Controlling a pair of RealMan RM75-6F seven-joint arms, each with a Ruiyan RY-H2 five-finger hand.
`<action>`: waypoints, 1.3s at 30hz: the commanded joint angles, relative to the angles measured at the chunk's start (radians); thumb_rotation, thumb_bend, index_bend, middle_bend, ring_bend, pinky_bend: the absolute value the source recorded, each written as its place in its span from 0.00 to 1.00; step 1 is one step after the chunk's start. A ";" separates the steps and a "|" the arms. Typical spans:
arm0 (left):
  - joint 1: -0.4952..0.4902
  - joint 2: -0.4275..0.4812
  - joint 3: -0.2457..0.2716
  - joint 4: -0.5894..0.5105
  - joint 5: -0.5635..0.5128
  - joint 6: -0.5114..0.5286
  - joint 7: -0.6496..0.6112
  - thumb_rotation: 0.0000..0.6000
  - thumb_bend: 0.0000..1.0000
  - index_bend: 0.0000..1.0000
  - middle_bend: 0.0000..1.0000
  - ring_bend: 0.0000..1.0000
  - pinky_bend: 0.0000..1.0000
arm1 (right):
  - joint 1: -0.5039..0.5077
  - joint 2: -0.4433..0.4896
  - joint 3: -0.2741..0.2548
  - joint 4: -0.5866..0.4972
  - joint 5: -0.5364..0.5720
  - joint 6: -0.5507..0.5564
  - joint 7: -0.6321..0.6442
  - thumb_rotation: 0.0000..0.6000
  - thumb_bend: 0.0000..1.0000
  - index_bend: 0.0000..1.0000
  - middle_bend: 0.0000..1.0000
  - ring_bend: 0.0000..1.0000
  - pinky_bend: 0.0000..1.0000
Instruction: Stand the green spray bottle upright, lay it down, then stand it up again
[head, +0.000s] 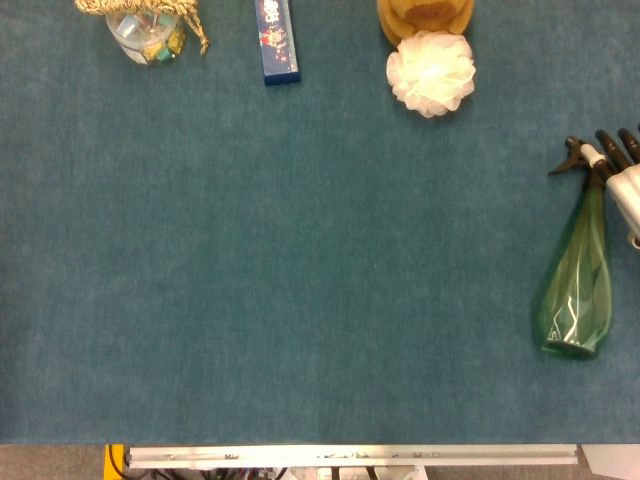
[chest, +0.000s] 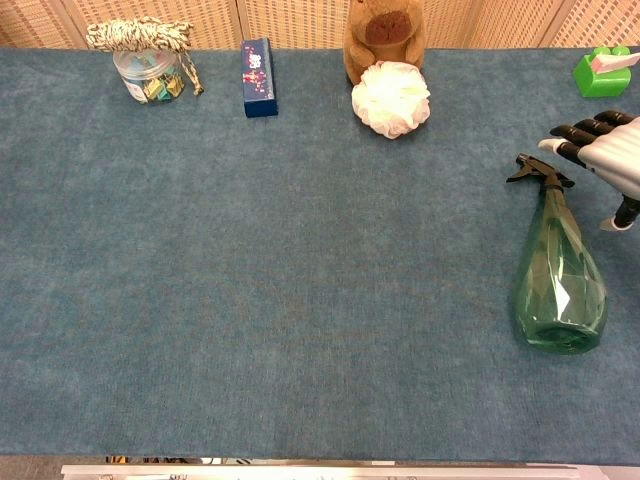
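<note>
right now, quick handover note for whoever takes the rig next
Left hand: not in either view.
Right hand: at the right edge, fingers apart, holding nothing, beside the sprayer end of the bottle; contact can't be told.
Bottle: lying on the table, right side, sprayer pointing to the far edge, base toward the robot.
Done: can't tell which step this is; the bottle is down now.
Left: grip it with the right hand and stand it upright; whether a lay-down and second stand-up still follow is not visible.
</note>
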 joint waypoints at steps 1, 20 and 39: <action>0.000 0.001 0.000 0.000 0.000 0.000 -0.002 1.00 0.13 0.34 0.35 0.39 0.70 | 0.007 -0.018 0.003 0.018 0.010 -0.007 -0.011 1.00 0.00 0.00 0.00 0.00 0.02; 0.003 0.002 0.001 0.000 0.003 0.006 -0.008 1.00 0.13 0.34 0.35 0.39 0.70 | 0.044 -0.121 0.024 0.111 0.050 -0.016 -0.041 1.00 0.00 0.00 0.00 0.00 0.02; 0.006 0.005 0.000 -0.001 0.007 0.012 -0.016 1.00 0.13 0.34 0.35 0.39 0.70 | 0.061 -0.232 0.047 0.220 -0.054 0.030 0.059 1.00 0.00 0.00 0.00 0.00 0.02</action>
